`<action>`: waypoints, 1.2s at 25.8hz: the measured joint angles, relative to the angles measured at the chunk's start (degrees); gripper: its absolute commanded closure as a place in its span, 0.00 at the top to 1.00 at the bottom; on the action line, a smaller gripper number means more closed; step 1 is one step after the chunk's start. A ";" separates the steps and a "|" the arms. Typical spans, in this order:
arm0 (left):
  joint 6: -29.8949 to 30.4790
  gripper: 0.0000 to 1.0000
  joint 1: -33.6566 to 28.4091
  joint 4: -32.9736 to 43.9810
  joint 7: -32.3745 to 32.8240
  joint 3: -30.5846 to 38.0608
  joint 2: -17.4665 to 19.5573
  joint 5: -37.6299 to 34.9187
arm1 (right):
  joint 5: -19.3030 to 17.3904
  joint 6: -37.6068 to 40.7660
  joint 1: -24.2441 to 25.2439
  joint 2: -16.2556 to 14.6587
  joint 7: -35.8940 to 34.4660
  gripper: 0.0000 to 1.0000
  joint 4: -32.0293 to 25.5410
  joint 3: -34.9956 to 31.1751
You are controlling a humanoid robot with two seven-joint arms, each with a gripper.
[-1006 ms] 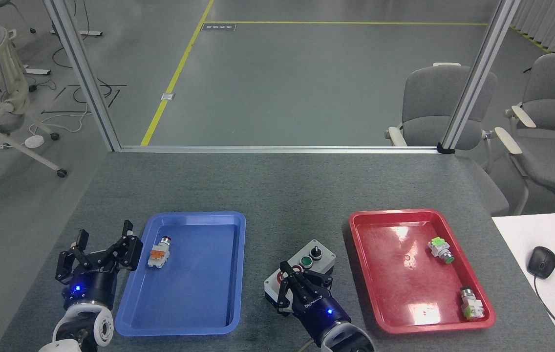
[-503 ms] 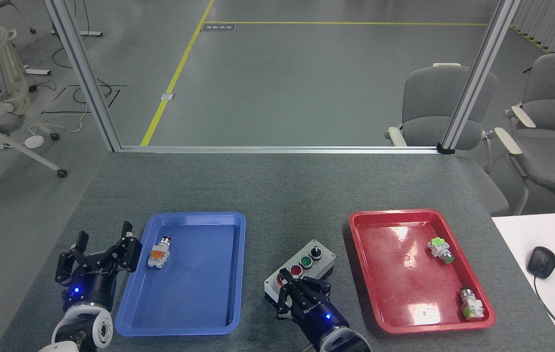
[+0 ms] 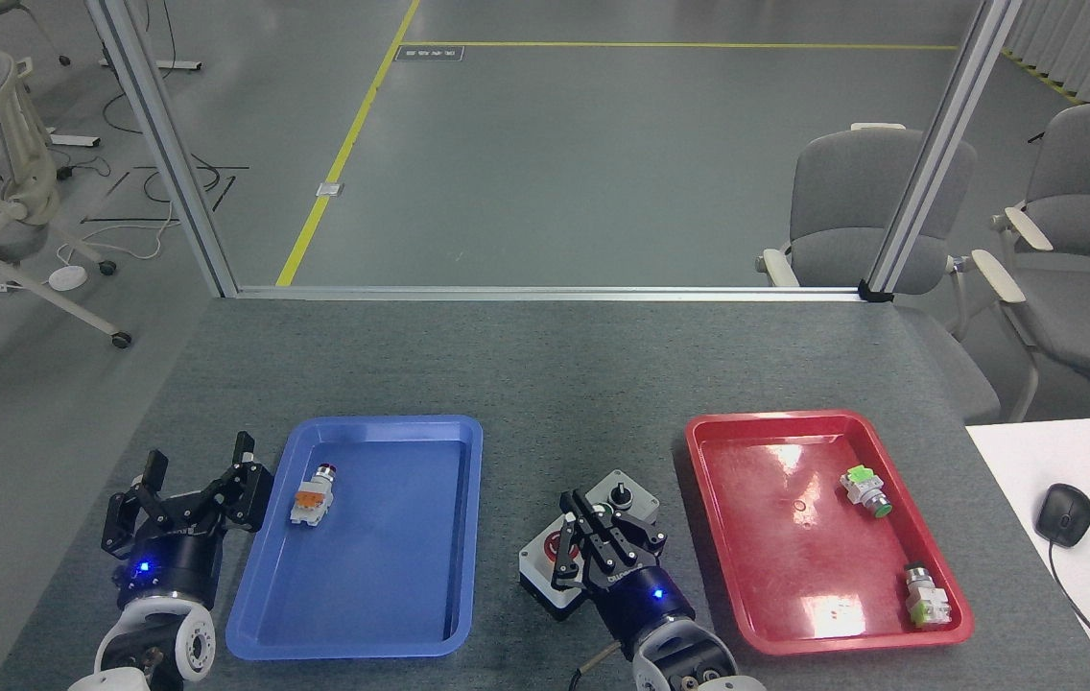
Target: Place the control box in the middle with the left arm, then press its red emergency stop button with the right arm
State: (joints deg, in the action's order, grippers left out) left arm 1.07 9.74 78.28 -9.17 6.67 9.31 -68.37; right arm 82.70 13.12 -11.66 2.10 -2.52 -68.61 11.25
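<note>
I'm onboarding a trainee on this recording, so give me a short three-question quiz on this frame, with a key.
1. True or false: the control box lies in the red tray.
2. Which gripper hovers over it: A) left gripper B) right gripper?
3. How many loose push-button parts lie in the blue tray?

Key: 1 false, it sits on the table between the trays. 2 B. 3 one.

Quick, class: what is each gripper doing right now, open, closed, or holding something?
Left gripper: open, empty, beside the blue tray.
Right gripper: over the control box; open or shut cannot be told.
</note>
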 measured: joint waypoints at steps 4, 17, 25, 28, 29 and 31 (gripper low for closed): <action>0.00 0.99 -0.80 0.10 0.00 -0.05 -0.11 0.01 | -1.67 -0.55 -0.29 -0.39 -0.89 0.98 -1.59 -2.26; -0.13 0.99 -2.84 -3.56 -0.07 -2.56 -2.18 0.10 | -2.26 -0.19 0.40 -6.56 -1.20 0.98 -2.06 -15.53; -0.16 0.99 -2.80 -3.81 -0.07 -2.54 -2.67 0.16 | -2.34 -0.21 0.98 -10.24 -1.23 0.98 -2.06 -21.12; -0.17 0.99 -2.79 -3.83 -0.11 -2.54 -2.71 0.19 | -2.54 -0.46 1.24 -11.12 -1.35 0.98 -2.06 -21.80; -0.17 0.99 -2.80 -3.84 -0.12 -2.54 -2.72 0.19 | -2.58 -0.59 1.31 -11.29 -1.42 0.98 -2.06 -22.07; -0.17 0.99 -2.79 -3.84 -0.13 -2.54 -2.72 0.19 | -2.66 -0.60 1.44 -11.54 -1.51 0.98 -2.06 -22.46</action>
State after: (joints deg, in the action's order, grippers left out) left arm 0.90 6.95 74.44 -9.30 4.13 6.59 -68.18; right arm 80.04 12.52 -10.22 -9.43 -4.03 -70.67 -11.21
